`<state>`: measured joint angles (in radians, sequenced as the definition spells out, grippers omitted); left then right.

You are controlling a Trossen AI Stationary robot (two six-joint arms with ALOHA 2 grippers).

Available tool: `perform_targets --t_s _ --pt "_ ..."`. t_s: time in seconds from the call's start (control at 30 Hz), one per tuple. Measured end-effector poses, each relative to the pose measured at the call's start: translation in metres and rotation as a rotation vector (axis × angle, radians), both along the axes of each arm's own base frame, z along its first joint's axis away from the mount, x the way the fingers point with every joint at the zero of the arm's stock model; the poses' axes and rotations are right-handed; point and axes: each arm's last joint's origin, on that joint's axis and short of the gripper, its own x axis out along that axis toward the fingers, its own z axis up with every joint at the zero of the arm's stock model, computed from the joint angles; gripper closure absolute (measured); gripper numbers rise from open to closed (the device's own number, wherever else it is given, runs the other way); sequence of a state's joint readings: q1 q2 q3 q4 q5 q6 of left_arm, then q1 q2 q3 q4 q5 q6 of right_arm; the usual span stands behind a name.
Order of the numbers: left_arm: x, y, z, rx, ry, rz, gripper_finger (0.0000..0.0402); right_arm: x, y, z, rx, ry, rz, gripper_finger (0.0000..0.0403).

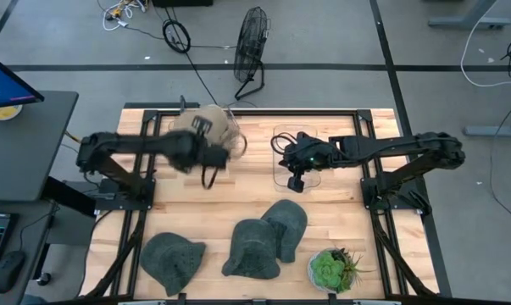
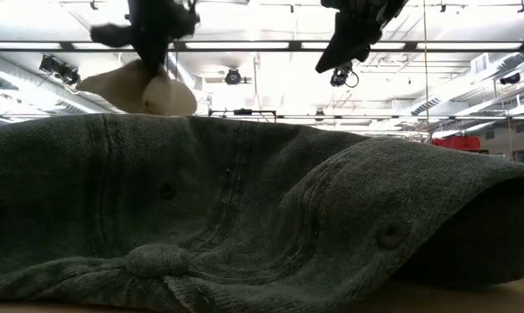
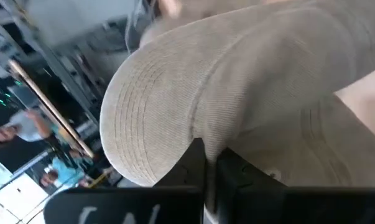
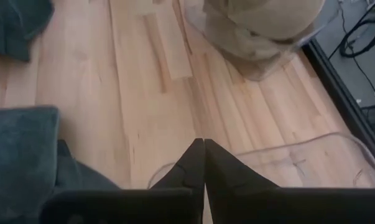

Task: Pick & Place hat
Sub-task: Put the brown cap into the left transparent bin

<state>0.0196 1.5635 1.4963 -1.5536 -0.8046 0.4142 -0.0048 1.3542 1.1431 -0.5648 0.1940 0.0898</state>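
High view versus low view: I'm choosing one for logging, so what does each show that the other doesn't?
Only the high view shows the three dark green hats, the potted succulent, the clear container and the wooden table. Only the low view shows one dark hat's stitching and eyelets close up, plus ceiling lights. Both show the left gripper holding the beige hat aloft and the right gripper raised.

Grey concrete floor all around the wooden table, with cables trailing across it and a black floor fan just behind. A dark desk with a monitor sits on one side. Long ceiling strip lights glow overhead.
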Motion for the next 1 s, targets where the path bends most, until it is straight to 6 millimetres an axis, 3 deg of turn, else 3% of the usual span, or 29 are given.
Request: perform_targets --t_s 0.1,0.27,0.37,0.47,0.67,0.8,1.0 --pt "0.002 0.038 0.000 -0.009 0.074 -0.021 0.0393 0.004 0.000 -0.005 0.001 0.019 -0.001 0.0394" --pt "0.011 0.096 0.002 -0.071 0.039 -0.174 0.0393 0.011 0.000 -0.017 0.005 0.065 -0.004 0.0394" --pt "0.014 0.123 -0.005 -0.097 0.017 -0.314 0.0393 0.015 0.000 -0.022 0.010 0.081 -0.010 0.0394" --pt "0.002 0.141 -0.023 -0.124 0.140 -0.361 0.0394 0.016 0.000 -0.024 0.035 0.077 -0.037 0.0394" --pt "-0.019 0.162 -0.068 -0.173 0.206 -0.303 0.0394 0.017 0.000 -0.024 0.027 0.082 -0.029 0.0394" --pt "-0.016 0.157 -0.092 -0.164 0.199 -0.375 0.0394 0.017 0.000 -0.024 0.020 0.075 -0.021 0.0394" --pt "0.002 0.139 -0.097 -0.048 0.194 -0.445 0.0390 0.018 -0.001 -0.024 0.009 0.074 -0.011 0.0394"
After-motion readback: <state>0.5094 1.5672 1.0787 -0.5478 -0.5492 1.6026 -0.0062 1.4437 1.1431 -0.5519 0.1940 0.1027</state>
